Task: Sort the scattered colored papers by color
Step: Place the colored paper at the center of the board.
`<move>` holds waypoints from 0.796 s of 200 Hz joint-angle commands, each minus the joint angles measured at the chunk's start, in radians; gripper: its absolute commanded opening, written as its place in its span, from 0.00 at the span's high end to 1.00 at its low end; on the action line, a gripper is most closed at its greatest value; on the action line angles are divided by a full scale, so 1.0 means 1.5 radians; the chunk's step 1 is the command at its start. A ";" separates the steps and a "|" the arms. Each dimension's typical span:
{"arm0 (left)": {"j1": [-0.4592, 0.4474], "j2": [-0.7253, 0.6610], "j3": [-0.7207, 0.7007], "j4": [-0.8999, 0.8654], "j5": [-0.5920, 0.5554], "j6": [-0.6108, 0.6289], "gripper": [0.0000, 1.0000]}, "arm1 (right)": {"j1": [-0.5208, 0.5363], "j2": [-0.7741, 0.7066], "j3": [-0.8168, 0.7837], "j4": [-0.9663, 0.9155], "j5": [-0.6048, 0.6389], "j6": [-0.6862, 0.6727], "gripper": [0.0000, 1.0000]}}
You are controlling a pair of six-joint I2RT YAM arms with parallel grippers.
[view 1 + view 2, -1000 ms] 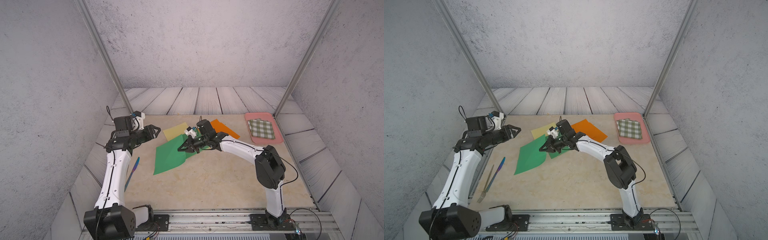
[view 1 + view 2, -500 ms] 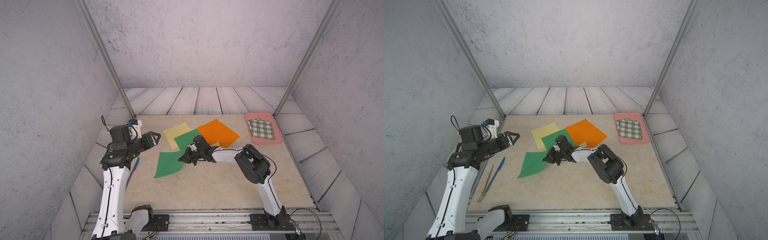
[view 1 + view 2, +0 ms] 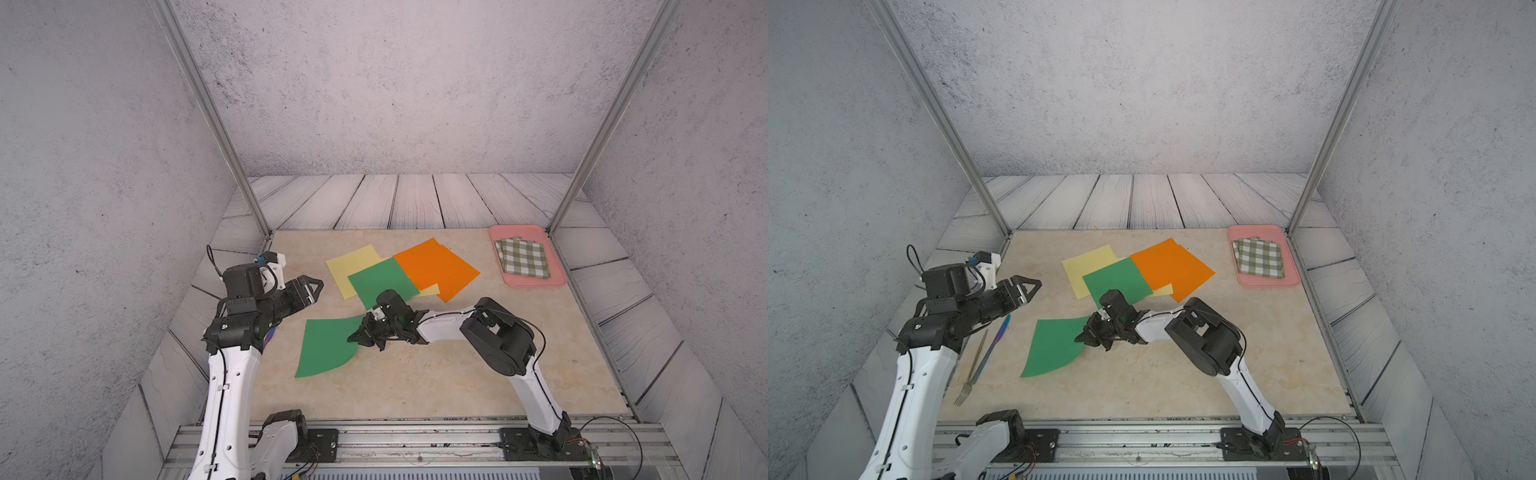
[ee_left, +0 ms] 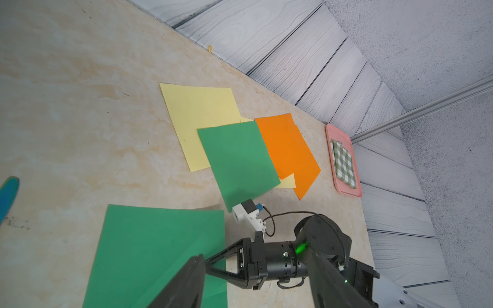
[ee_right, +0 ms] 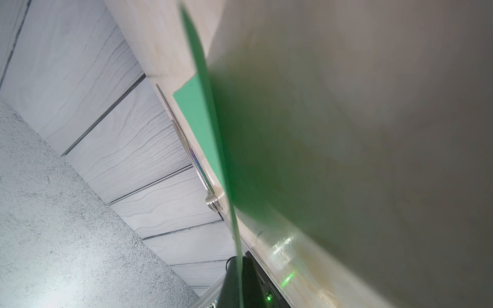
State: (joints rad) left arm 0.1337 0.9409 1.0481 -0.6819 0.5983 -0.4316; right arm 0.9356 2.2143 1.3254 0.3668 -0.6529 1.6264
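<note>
On the worktop (image 3: 415,382), toward its left front, the near green sheet (image 3: 328,347) is pinched by the right end effector (image 3: 356,336) at the edge nearest the right arm, near the middle of that edge. The jaws are pressed together on the paper. That edge is raised and the sheet is bowed, while its far edge appears to rest on the surface. The left end effector (image 3: 311,290) is held above the left margin, its jaws judged to be spread, with nothing between them.

The paper is judged to be very light, thin and limp. It will sag from any single hold, slide readily on the smooth surface and be creased by a hard pull. A flat-lying sheet offers little to pinch, so a corner or a free edge is best taken, preferably one lifted or overhanging a neighbour.

The far green sheet (image 3: 380,280) lies in the pile at mid-worktop, laid over a pale yellow sheet (image 3: 353,264). A second yellow sheet (image 3: 430,289) shows only as a corner beneath it. Two orange sheets (image 3: 436,266) are stacked slightly askew just beside. Whether they overlap the green edge cannot be told.

A fork (image 3: 971,372) and a blue knife (image 3: 995,343) lie along the left margin, near the held sheet, and could be struck. The pink tray (image 3: 536,284) with its checked cloth (image 3: 523,258) stands well apart at the far right.
</note>
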 commanded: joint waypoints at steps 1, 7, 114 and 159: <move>0.003 -0.008 -0.008 -0.007 0.009 0.001 0.33 | 0.004 0.021 -0.015 0.012 0.003 0.020 0.95; 0.003 -0.009 -0.010 -0.007 0.010 0.001 0.33 | 0.007 0.019 -0.018 0.012 0.003 0.021 0.93; 0.003 -0.017 -0.026 -0.002 0.014 0.005 0.33 | 0.023 -0.051 -0.052 -0.100 0.017 0.000 0.41; 0.003 -0.011 -0.044 0.027 0.024 -0.010 0.32 | 0.018 -0.118 -0.004 -0.393 0.049 -0.150 0.35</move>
State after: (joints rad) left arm 0.1333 0.9222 1.0004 -0.6731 0.6170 -0.4374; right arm 0.9638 2.1239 1.2949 0.1051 -0.6334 1.5402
